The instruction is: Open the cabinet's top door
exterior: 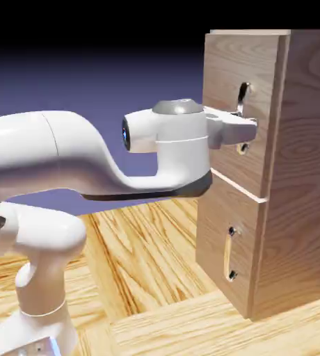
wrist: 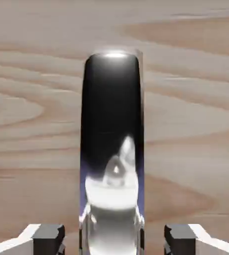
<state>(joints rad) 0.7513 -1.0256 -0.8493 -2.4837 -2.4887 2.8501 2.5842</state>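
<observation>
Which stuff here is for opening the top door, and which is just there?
For the job:
- top door
- its shiny handle
- robot's hand, up at that handle

Just there:
- bottom door and its handle
- wooden floor

No lettering, label, brand, number or sign can be read in either view. In the exterior view, a small blue mark is seen on the dark round cap (exterior: 126,133) of the white arm (exterior: 65,149) — too small to be made out as text or symbol.
</observation>
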